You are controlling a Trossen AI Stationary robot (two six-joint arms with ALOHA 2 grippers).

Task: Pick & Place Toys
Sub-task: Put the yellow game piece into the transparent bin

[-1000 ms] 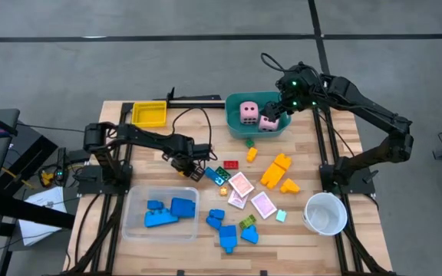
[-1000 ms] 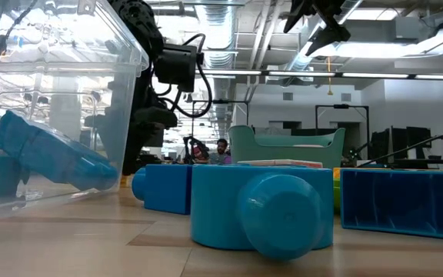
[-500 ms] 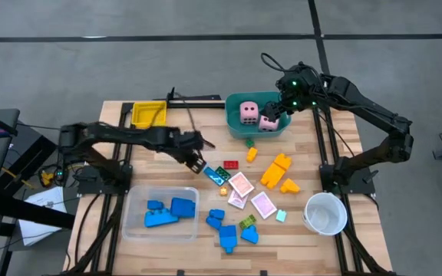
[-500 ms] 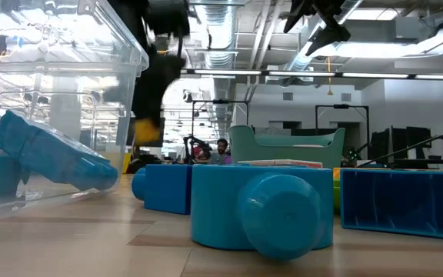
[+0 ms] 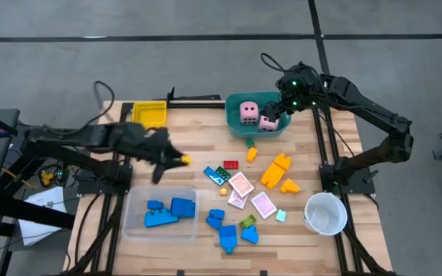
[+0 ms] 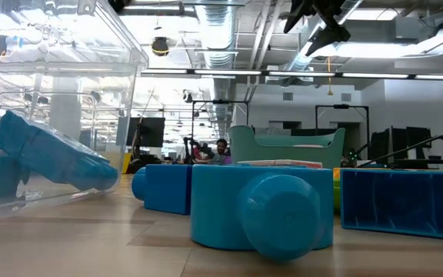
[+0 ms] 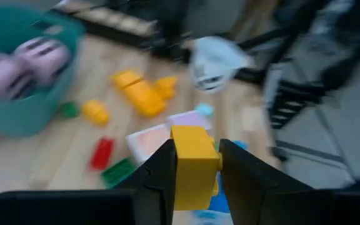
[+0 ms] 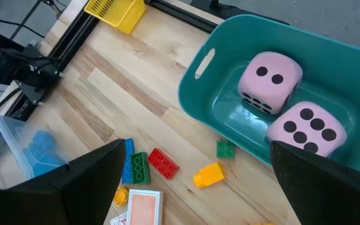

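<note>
Left gripper (image 7: 195, 164): fingers closed on a yellow block (image 7: 194, 164) — the block sits pinched between them, lifted off the wood, over the table's left-centre in the high view.
Blue blocks, near edge: a few lie in the clear tray (image 5: 133, 222); more lie loose just beside it (image 5: 226, 227).
Cards (image 5: 241, 185): pink-white, lying flat mid-table, close together (any print too small to read).
Yellow-orange blocks (image 5: 276, 170): grouped on the wood to the cards' right.
White cup (image 5: 326, 212): near the right edge.
Right gripper (image 8: 192, 169): fingers spread wide, holding nothing — it hangs above the teal tub (image 8: 199, 94).
Pink dice (image 8: 270, 81): two, side by side inside the tub, dark dots up.
Yellow tray (image 5: 149, 114): far-left corner.
Writing: none readable.
</note>
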